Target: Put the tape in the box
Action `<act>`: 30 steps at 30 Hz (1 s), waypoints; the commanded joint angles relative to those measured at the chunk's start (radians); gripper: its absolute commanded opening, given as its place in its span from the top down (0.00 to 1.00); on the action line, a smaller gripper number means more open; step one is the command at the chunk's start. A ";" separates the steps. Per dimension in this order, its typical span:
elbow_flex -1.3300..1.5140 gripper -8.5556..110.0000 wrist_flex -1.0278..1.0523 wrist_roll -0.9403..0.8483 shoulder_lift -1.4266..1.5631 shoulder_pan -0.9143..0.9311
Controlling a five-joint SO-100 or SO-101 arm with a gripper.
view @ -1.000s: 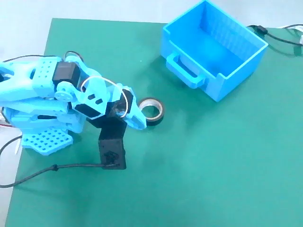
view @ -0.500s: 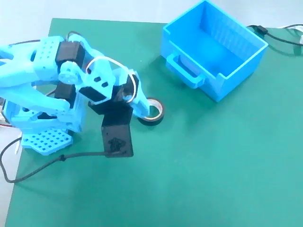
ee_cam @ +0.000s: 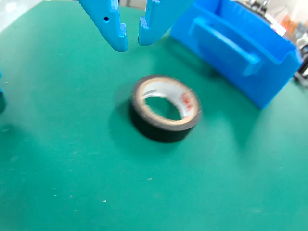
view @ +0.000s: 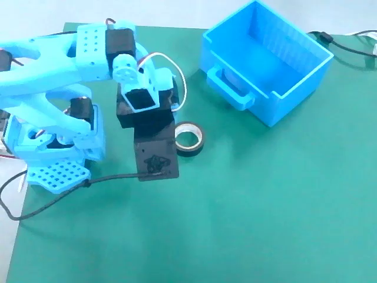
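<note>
Evidently the tape (ee_cam: 165,108) lies flat on the bench (ee_cam: 72,183), just below the claw (ee_cam: 132,42), whose fingers stand barely parted and hold nothing. Reaching seems in hand; next it must spread, descend, grip. Beyond sits the box (ee_cam: 240,53), empty.

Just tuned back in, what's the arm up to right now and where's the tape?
The light-blue arm's gripper hangs above the green mat with its fingers only slightly apart, holding nothing. The small black roll of tape with a pale inner core lies flat on the mat just beyond the fingertips, untouched. The bright blue plastic box sits off to the upper right in the fixed view, and no tape is visible inside it. The pickup has not happened yet.
</note>
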 commanded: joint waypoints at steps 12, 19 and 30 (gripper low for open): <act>-0.071 0.78 -0.034 -0.028 -0.164 -0.103; -0.064 0.73 -0.058 -0.026 -0.213 -0.103; 0.043 0.73 -0.232 -0.031 -0.313 -0.127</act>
